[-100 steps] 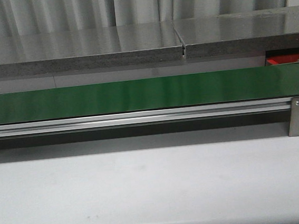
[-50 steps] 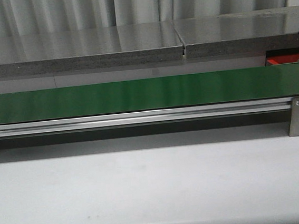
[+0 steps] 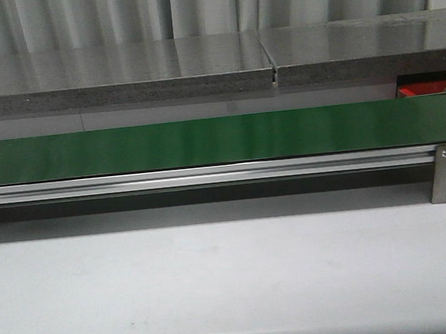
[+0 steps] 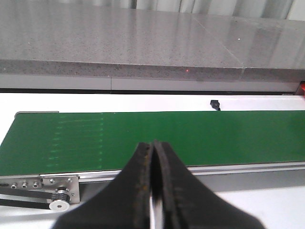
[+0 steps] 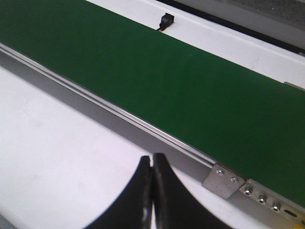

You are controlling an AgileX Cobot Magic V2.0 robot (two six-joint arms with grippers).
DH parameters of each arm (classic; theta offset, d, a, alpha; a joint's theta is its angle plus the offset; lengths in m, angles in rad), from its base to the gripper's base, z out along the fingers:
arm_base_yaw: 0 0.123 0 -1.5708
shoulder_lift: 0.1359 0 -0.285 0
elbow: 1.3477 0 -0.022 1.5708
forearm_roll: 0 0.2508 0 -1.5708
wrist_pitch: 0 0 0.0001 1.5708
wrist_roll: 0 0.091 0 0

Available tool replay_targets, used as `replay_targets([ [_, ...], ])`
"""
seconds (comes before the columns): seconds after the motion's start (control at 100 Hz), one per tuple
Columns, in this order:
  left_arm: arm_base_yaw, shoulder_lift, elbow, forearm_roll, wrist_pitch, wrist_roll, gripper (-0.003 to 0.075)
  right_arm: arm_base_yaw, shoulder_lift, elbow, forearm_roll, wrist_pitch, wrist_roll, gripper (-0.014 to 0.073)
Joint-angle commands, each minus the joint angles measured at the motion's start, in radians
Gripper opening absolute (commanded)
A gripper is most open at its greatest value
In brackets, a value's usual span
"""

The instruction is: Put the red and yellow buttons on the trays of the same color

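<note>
Belt (image 3: 220, 139) bare; no legible markings anywhere.
Left gripper (image 4: 152, 183) and right gripper (image 5: 152, 191) both have jaws pressed together, holding nothing, near the belt's front rail; red tray (image 3: 428, 85) partly visible behind the belt's right end.

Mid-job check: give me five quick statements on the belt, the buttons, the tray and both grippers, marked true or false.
1. A red button lies on the green belt. False: no button shows in any view.
2. The left gripper is shut, holding nothing. True.
3. The right gripper is wide open. False: its fingers are pressed together.
4. A bit of the red tray shows behind the belt's right end in the front view. True.
5. A yellow tray sits beside the red one. False: none is in view.
</note>
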Motion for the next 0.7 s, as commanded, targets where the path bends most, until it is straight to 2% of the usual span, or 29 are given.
replay_targets([
  [0.0,-0.007,0.003,-0.027,-0.021,-0.068,-0.002,-0.002,-0.001,-0.018,-0.024,0.032,-0.01,0.002,-0.0118],
  [0.59,-0.007,0.003,-0.027,-0.021,-0.068,-0.002,-0.002,-0.001,-0.018,-0.024,0.032,-0.011,0.002,-0.0118],
  [0.69,-0.007,0.003,-0.027,-0.021,-0.068,-0.002,-0.002,-0.001,-0.018,-0.024,0.065,-0.019,0.002,-0.0118],
])
